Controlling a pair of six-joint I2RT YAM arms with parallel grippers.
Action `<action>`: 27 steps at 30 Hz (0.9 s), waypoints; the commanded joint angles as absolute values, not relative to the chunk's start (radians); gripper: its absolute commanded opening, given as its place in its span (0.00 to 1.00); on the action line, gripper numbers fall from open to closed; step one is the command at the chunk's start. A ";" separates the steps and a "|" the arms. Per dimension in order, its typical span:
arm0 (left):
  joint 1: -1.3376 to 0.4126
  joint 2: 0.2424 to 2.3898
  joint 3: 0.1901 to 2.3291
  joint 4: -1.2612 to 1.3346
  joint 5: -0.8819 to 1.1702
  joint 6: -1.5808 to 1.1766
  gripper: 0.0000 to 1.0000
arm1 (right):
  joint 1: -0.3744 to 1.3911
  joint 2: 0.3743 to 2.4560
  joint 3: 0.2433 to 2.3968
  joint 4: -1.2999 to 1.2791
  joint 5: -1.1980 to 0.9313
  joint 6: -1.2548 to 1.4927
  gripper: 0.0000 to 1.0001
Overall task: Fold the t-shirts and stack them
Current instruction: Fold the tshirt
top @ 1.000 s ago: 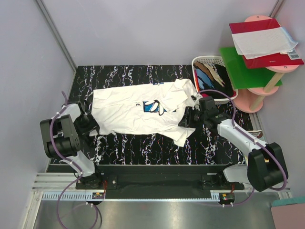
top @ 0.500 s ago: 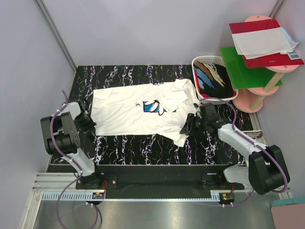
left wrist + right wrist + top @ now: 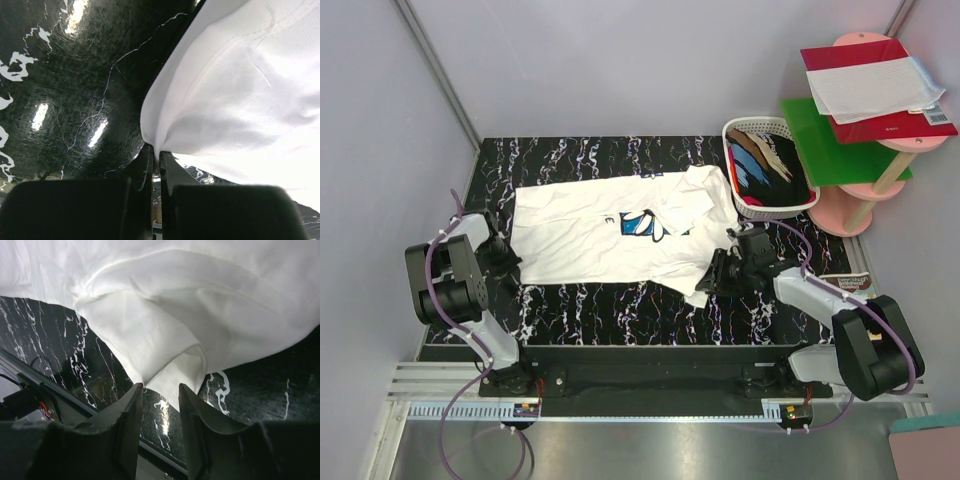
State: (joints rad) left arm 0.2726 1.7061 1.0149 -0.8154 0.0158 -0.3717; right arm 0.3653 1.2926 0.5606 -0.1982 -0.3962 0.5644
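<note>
The white t-shirt (image 3: pixel 610 232) lies spread open and rumpled on the black marbled table (image 3: pixel 590 310), stretched between the two grippers, with its blue print (image 3: pixel 642 224) facing up about midway between them and a little nearer the right one. The left gripper (image 3: pixel 156 153) is at the shirt's left edge, low against the tabletop. Its jaws are pressed together on a fold of the white cloth, which rises from the pinch and fans out ahead of the fingers (image 3: pixel 145 172) and to their right. The right gripper (image 3: pixel 161 396) is at the shirt's opposite, near corner. Its jaws stand apart with a clear gap, and a hemmed, doubled-over flap of the shirt (image 3: pixel 165 355) hangs down to the mouth of that gap, its tip just between the fingertips (image 3: pixel 131 405). Neither finger can be seen pressing on it. In the top view, both grippers sit at the table's surface, the left (image 3: pixel 508 260) beside the shirt's left side and the right (image 3: pixel 713 275) at its lower right corner. Beyond the right gripper, at the far right of the table, a white plastic basket (image 3: pixel 748 128) holds more t-shirts (image 3: pixel 768 165) in dark, blue and tan.
</note>
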 commanded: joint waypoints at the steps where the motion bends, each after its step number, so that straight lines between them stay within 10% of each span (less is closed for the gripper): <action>1: 0.279 1.717 1.026 -0.785 0.035 -0.371 0.00 | 0.359 1.308 0.532 -0.032 -0.434 0.617 0.42; 7: 0.279 1.718 1.026 -0.785 0.040 -0.371 0.00 | 0.359 1.379 0.519 0.061 -0.448 0.629 0.39; 13: 0.279 1.698 1.019 -0.782 0.038 -0.371 0.00 | 0.359 1.430 0.506 0.153 -0.475 0.646 0.01; 27: 0.267 1.407 0.968 -0.693 0.126 -0.364 0.00 | 0.359 1.103 0.505 0.029 -0.371 0.528 0.00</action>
State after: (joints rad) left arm 0.2710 1.4834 0.9653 -0.7475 0.0727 -0.3706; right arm 0.3641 1.1431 0.4820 0.0547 -0.4339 0.5869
